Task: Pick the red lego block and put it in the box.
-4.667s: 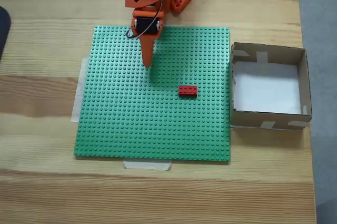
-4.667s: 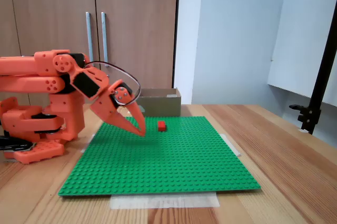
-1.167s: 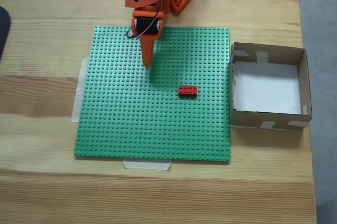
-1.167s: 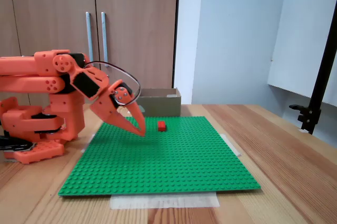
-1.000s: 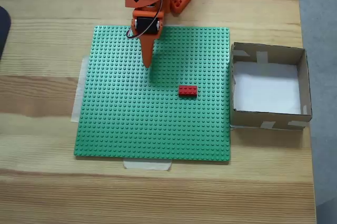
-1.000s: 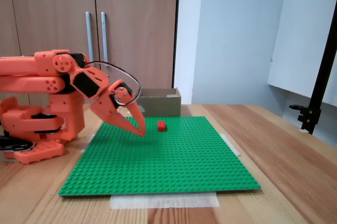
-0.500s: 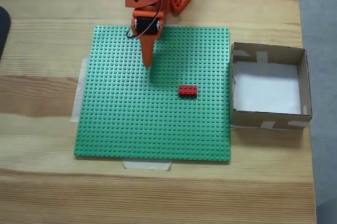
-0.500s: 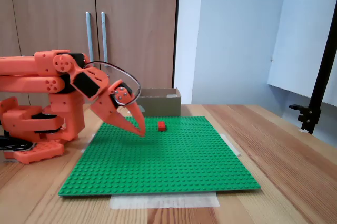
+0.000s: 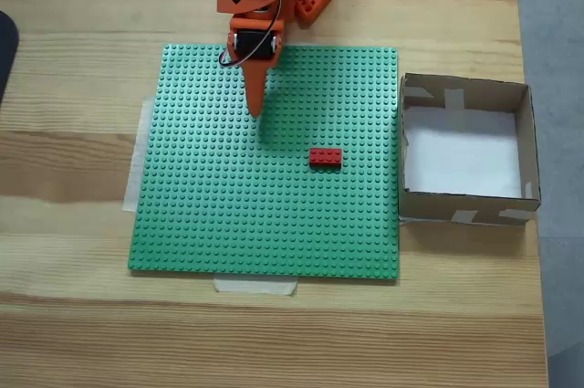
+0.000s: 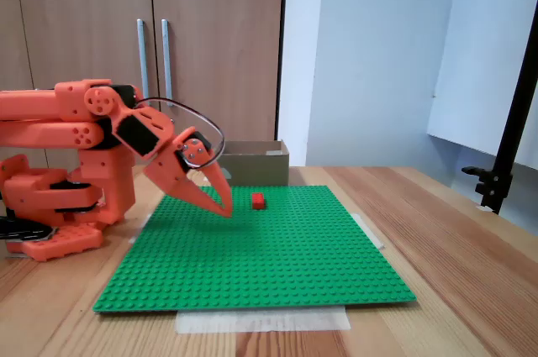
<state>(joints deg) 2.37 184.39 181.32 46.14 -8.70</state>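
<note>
Nothing done yet: tool [image 9: 257,110] pressed together, empty; red lego block [image 9: 326,158] beyond its tip, apart; box [image 9: 525,141] farther off, empty

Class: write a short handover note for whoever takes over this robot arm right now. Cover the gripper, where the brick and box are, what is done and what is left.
Gripper: shut, holding nothing, tips low over the green plate.
Red brick: lies flat on the plate, apart from the gripper, on the side toward the box.
Box: stands on the table beside the plate's edge, nothing inside.
Done: nothing yet.
Left: open, reach the brick, grasp, lift, carry over the box, release.
</note>
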